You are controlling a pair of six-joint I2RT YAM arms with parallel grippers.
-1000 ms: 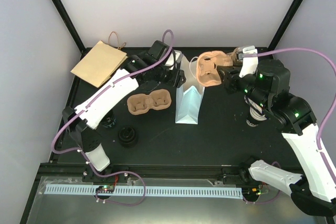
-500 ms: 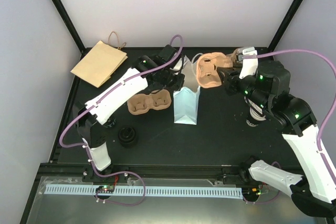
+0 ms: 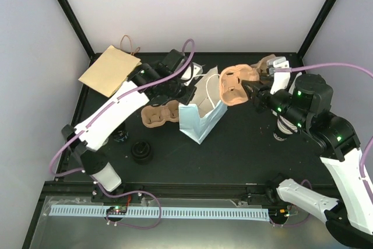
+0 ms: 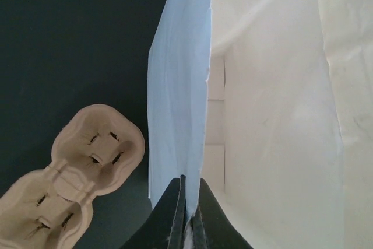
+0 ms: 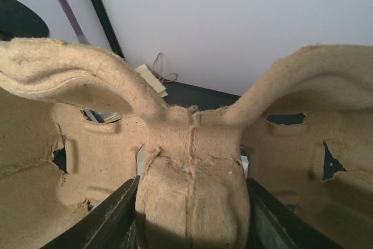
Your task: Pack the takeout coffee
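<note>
Black worktop point(image 3: 245, 144): left gripper point(image 4: 187, 208) pinched tight on rim of the paper bag point(image 3: 195, 122), bag tilted open; right gripper point(image 5: 192, 214) clamps a cup carrier point(image 3: 235, 86) beside it. Lidded coffee cup point(image 3: 120, 136) apparently unpacked near left arm point(image 3: 111, 118); packing barely begun.

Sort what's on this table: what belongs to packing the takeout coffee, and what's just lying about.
In use: blue paper bag, rim pinched by left gripper; pulp cup carrier held in right gripper; takeout coffee, partly hidden.
Lying about: second pulp carrier, brown paper bag, loose black lids, stack of cups.
</note>
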